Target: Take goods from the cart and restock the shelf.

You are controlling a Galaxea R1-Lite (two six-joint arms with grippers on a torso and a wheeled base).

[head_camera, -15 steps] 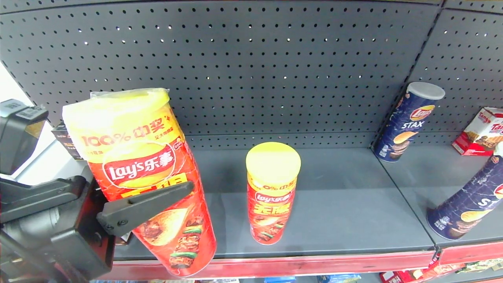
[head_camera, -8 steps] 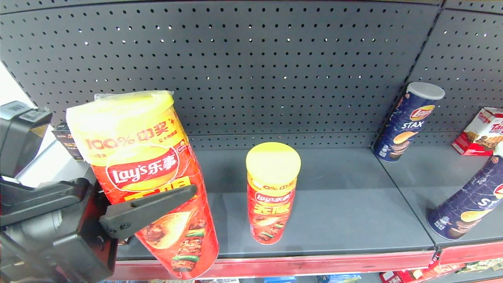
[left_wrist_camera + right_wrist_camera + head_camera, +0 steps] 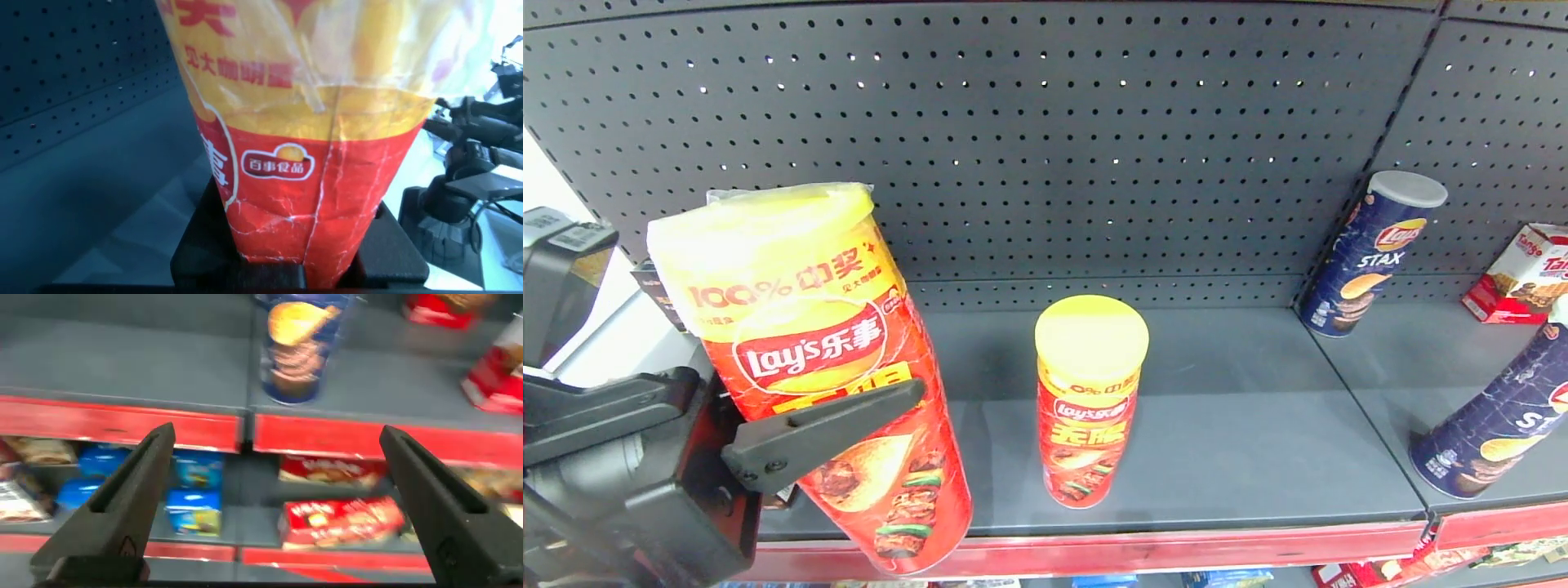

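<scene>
- The right gripper (image 3: 278, 514) hangs with its fingers wide apart and nothing between them. It faces the red front edge (image 3: 122, 425) of the shelf and the packets on the lower shelves, so this arm has no part in the restocking just now.
- On the near left, the left gripper (image 3: 866, 396) is clamped on a red chip can (image 3: 809, 367) with a yellow lid under clear wrap, gripping it about halfway up.
- The held can leans a little, and its base shows in front of the shelf's red lip at the near left. I judge it is in the air and not yet set down, though I cannot tell whether the base is over the shelf board.
- A second red chip can (image 3: 1088, 400) stands upright on the shelf (image 3: 1241, 441), right of the held one and well apart from it. At least one placement looks done.
- What is left for this item, as I read it, is to carry it in, stand it upright to the left of the standing can, and let go.
- Bare board on the middle and right of this bay suggests room for more stock.
- On the right, in the next bay, two blue cans stand, one near (image 3: 1494, 416) and one far (image 3: 1368, 253) by the pegboard (image 3: 1045, 147).
</scene>
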